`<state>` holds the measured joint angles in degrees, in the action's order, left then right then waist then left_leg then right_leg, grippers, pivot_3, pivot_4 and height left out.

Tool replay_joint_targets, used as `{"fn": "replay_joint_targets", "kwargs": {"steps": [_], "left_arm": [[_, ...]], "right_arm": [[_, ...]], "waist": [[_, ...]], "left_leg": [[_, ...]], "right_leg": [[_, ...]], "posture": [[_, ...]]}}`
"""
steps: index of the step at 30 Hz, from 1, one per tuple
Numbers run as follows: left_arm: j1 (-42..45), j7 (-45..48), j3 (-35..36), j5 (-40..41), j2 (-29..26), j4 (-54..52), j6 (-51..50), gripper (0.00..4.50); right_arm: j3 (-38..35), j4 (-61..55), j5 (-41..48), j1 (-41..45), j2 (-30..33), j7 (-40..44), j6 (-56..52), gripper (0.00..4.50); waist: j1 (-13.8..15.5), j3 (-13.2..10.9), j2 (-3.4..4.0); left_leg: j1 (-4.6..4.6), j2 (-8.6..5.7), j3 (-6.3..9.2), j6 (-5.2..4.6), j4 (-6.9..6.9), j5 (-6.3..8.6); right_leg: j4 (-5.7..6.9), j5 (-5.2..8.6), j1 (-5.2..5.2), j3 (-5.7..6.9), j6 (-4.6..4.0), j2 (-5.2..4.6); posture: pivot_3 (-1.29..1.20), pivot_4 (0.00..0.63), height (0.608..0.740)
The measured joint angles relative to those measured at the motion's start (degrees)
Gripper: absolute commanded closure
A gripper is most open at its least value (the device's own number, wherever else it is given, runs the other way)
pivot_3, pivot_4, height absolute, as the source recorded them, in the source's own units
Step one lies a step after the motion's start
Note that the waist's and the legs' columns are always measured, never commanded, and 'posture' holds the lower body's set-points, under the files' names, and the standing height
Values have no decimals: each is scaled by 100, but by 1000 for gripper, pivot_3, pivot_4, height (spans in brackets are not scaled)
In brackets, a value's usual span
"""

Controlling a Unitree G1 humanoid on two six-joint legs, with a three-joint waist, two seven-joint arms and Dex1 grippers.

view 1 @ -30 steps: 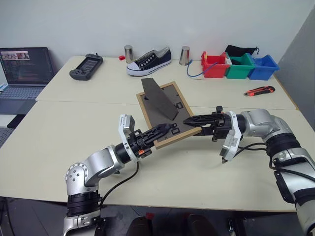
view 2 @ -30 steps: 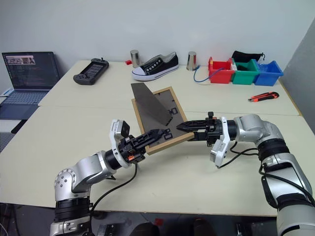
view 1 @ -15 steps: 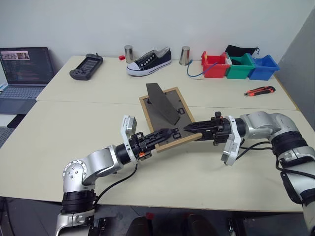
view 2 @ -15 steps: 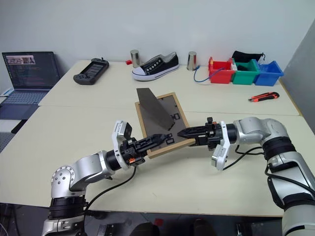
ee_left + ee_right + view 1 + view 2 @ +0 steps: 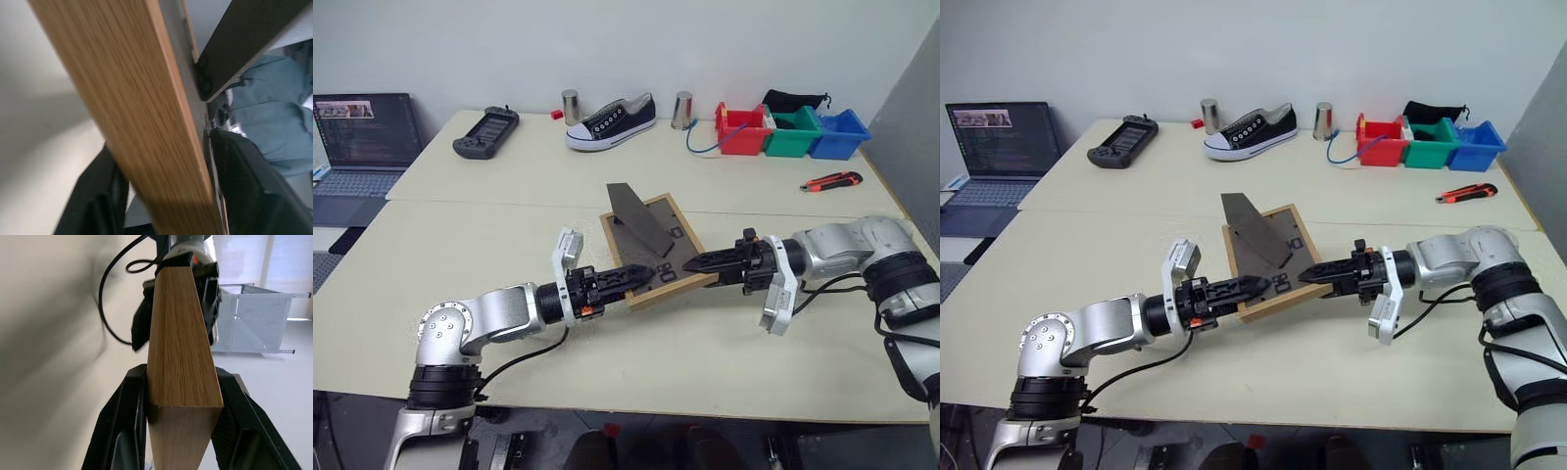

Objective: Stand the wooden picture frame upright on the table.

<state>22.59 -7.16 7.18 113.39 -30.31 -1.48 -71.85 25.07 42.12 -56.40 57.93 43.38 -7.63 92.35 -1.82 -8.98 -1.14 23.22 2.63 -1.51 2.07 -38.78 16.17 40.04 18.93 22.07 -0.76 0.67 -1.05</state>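
The small rectangular light-wood picture frame (image 5: 651, 250) is held over the middle of the wide pale cream-beige worktop (image 5: 460, 245), tilted with its dark grey-brown backing facing up and its dark stand flap (image 5: 639, 217) swung out above it; its near edge is raised, well clear of the worktop. The left gripper (image 5: 641, 272) reaches in level from the left, its two black fingers (image 5: 95, 200) on either side of the frame's wooden edge with a gap showing on one side, so the hold looks loosened rather than clamped. The right gripper (image 5: 697, 263) comes in from the right and grasps the frame's near right corner, both fingers (image 5: 122, 416) pressed against the wood. Along the far side of the worktop stand a black-and-white canvas sneaker (image 5: 610, 120), two metal cups (image 5: 570, 106), a black handheld controller (image 5: 485, 132), and red, green and blue plastic bins (image 5: 793, 134); an orange-and-black utility knife (image 5: 829, 181) lies to the right, and an open laptop (image 5: 357, 137) to the far left.
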Motion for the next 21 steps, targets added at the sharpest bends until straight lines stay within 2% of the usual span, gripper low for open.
{"fn": "replay_joint_targets", "kwargs": {"steps": [6,14,16,21], "left_arm": [[17,122,2,-10,-110,133,-51,12],[77,1058,143,-156,-1473,20,-341,12],[269,1530,239,-563,-1830,-138,-401,0],[705,2692,425,-2004,-2376,-538,-128,0]], "right_arm": [[-20,102,-357,142,-38,-429,-3,2942],[-47,513,-535,311,-76,-752,-50,2942],[-36,820,-495,453,-86,-745,-62,3184],[100,1800,146,811,-308,-408,-220,3205]], "waist": [[-2,0,0],[-8,-2,1],[-11,-2,0],[-28,-3,0]], "left_leg": [[-1,1,-4,0,1,0],[-2,0,-5,0,5,0],[-1,-1,-5,0,6,0],[-2,-2,-13,0,8,0]], "right_leg": [[0,0,0,-1,0,0],[1,0,4,-4,0,1],[-2,0,4,-2,0,1],[-6,0,3,-5,0,1]], "posture": [[0,150,740],[0,150,740],[0,150,740],[0,150,740]]}}
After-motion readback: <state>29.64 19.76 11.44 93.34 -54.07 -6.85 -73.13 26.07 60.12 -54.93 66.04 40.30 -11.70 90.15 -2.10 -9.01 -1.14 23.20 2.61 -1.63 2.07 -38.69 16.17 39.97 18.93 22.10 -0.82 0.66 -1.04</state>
